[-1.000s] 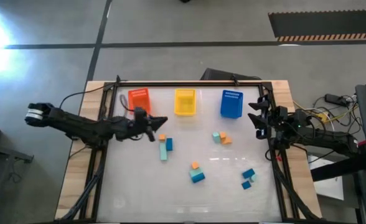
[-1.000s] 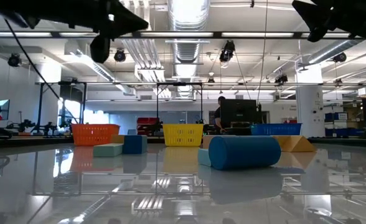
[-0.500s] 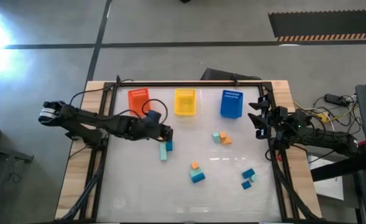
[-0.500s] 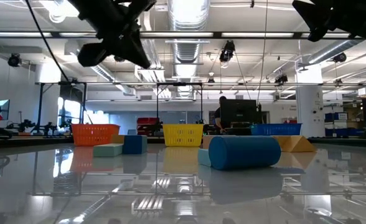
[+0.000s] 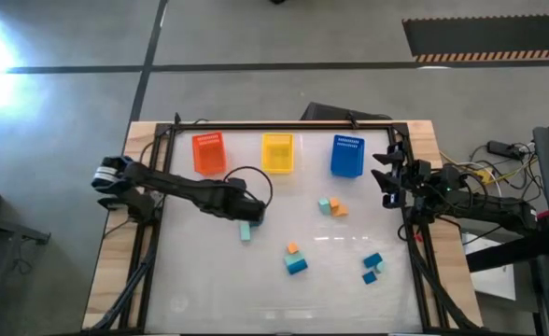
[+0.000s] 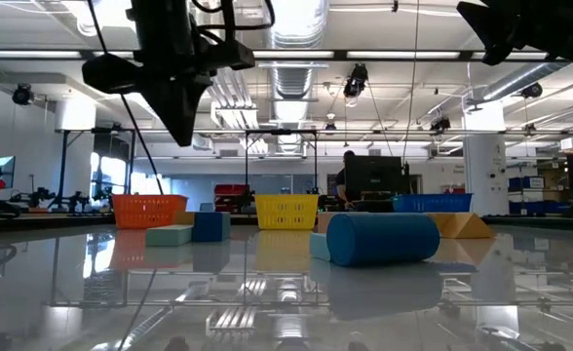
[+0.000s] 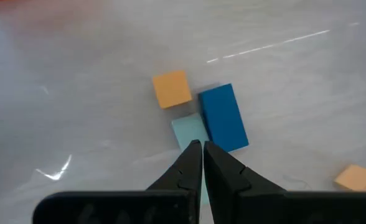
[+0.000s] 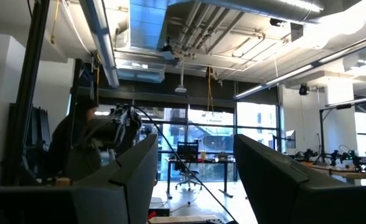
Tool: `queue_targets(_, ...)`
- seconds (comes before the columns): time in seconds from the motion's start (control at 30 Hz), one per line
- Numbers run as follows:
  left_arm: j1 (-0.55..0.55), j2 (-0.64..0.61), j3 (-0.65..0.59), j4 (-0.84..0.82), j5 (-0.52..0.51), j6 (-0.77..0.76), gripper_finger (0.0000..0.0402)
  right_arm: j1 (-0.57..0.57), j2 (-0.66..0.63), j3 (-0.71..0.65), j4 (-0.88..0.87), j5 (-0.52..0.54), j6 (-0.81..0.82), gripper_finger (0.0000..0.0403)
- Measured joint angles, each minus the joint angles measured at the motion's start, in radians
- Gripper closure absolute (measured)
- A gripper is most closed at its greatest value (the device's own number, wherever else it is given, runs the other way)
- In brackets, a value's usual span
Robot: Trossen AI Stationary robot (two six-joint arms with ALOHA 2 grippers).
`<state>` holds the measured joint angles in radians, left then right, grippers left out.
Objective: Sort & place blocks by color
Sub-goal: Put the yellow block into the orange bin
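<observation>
My left gripper [image 5: 248, 215] [image 7: 201, 147] is shut and points down over a cluster of three blocks. In its wrist view these are an orange cube [image 7: 171, 88], a blue bar [image 7: 223, 117] and a pale teal bar [image 7: 188, 130], all lying flat on the table. The low view shows this gripper [image 6: 181, 135] well above the tabletop. From above, most of the teal bar and a bit of the blue bar show past the gripper. My right gripper [image 5: 384, 177] [image 8: 195, 180] waits open at the table's right edge, off the surface.
Orange bin [image 5: 208, 152], yellow bin [image 5: 276, 152] and blue bin [image 5: 346, 156] stand in a row along the far edge. Other blocks lie in small groups: teal and orange [image 5: 330, 206], orange with teal and blue [image 5: 295, 259], blue and teal [image 5: 373, 267]. A cable loops beside the left arm.
My left gripper has moved a little toward the table's near edge. It has tipped from level to pointing down, and now stands over the orange, blue and teal cluster. The blocks have stayed where they were.
</observation>
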<state>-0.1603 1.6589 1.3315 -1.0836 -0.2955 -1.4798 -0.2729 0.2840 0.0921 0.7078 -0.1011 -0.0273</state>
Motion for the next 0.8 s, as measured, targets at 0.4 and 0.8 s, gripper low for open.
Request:
queue_targets(0.4, 0.03, 0.03, -0.012, 0.013, -0.031, 0.001, 0.04, 0.0, 0.0, 0.0, 0.005, 0.001, -0.039, 0.0202)
queue_targets(0.8, 0.052, 0.042, -0.032, 0.072, -0.045, 0.049, 0.0247, 0.0, 0.0, 0.0, 0.005, 0.0, -0.044, 0.0202)
